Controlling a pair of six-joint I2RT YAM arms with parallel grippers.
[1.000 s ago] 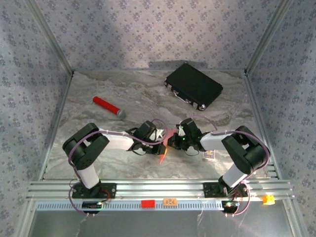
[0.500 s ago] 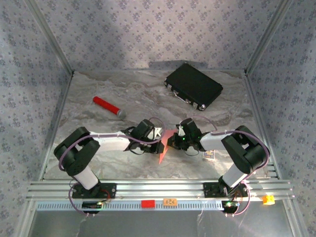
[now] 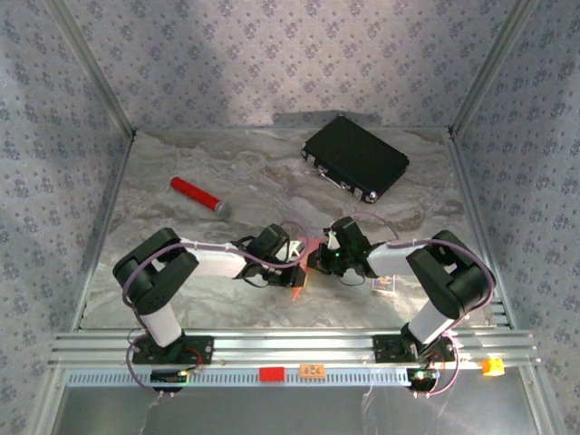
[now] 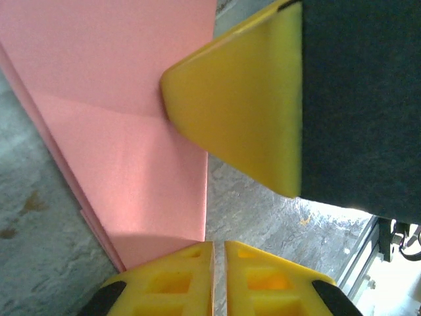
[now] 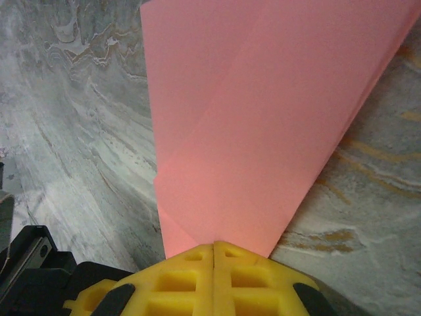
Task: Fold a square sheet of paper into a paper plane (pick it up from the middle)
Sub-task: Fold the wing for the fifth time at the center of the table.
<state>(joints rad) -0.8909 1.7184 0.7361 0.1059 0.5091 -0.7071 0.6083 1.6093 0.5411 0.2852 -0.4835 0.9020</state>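
folded pink paper (image 5: pixel 263 118) is pinched in the closed right claw (image 5: pixel 214 245); left claw (image 4: pixel 218 247) is seen narrowly parted beside the paper's edge.

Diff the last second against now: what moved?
Left arm swung its elbow out, then back in; its wrist barely shifted. Less pink paper shows from above. The right gripper stays shut on the paper; red cylinder and black case unmoved.

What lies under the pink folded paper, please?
The grey marbled table shows on both sides of the pink paper. What lies directly beneath the sheet is covered, so I cannot tell.
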